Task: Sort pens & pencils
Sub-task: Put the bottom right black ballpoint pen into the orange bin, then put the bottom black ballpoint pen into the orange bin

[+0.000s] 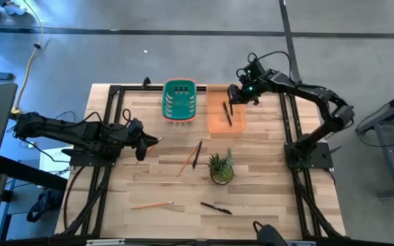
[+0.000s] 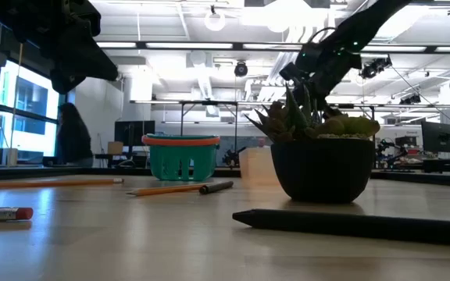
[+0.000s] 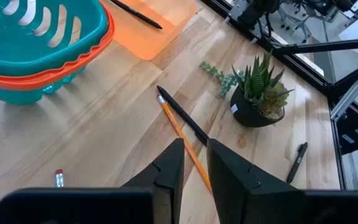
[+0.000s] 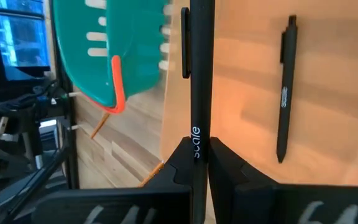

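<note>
Two grippers here, so here's where I'm at. My right gripper (image 4: pixel 199 163) hangs over the orange tray (image 1: pixel 217 121) at the back of the table, fingers pinched tight on a black pen (image 4: pixel 201 68) that runs straight out past the fingertips. One more pen (image 1: pixel 227 114) already lies flat in that tray, just beside the one I'm holding. Left of the tray sits the teal basket (image 1: pixel 179 101) with its orange rim. My left gripper (image 3: pixel 194 165) hovers high over the bare wood on the left side, fingers a small way apart; I can't tell from any view whether there's something between them. Just past its fingertips a pencil (image 1: pixel 189 158) and a third pen (image 1: pixel 197 155) lie side by side, touching or nearly so, mid-table. The little potted plant (image 1: pixel 221 167) sits right of that pair. Nearer the front edge there's another pencil (image 1: pixel 152 204) on the left and a fourth pen (image 1: pixel 215 208) lying in front of the plant, well apart from each other.
</note>
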Robot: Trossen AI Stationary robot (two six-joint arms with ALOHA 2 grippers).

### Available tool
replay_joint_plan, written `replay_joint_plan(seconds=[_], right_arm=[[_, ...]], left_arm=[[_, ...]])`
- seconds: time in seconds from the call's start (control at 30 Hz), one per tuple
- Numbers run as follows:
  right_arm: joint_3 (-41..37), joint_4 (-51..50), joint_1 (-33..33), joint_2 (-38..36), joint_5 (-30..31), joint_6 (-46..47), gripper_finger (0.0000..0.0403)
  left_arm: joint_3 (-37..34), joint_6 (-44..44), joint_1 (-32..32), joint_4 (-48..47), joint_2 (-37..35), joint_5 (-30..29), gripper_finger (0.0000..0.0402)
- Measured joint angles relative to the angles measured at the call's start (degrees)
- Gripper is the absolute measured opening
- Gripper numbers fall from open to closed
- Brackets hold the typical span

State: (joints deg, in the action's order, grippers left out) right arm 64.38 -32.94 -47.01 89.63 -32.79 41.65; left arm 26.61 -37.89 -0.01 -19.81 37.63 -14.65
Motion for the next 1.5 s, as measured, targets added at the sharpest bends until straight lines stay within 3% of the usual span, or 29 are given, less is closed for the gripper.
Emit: replay_joint_plan(seconds=[0.37, 0.83, 1.2, 1.5], right_arm=[[9.9, -8.5, -0.4, 10.4, 0.2, -4.3, 0.0002], [10.6, -8.4, 0.5, 12.9, 1.0, -2.6, 0.0004], [10.6, -8.0, 1.2, 12.9, 2.4, -1.6, 0.0082], [10.6, -7.9, 2.1, 12.9, 1.8, -1.6, 0.0091]], left_arm=[[0.0, 0.0, 0.0, 0.0, 0.0, 0.0, 0.0058], [0.0, -0.5, 0.0, 0.0, 0.0, 0.0, 0.0058], [0.0, -1.2, 0.0, 0.0, 0.0, 0.0, 0.0058], [0.0, -1.4, 0.0, 0.0, 0.0, 0.0, 0.0058]])
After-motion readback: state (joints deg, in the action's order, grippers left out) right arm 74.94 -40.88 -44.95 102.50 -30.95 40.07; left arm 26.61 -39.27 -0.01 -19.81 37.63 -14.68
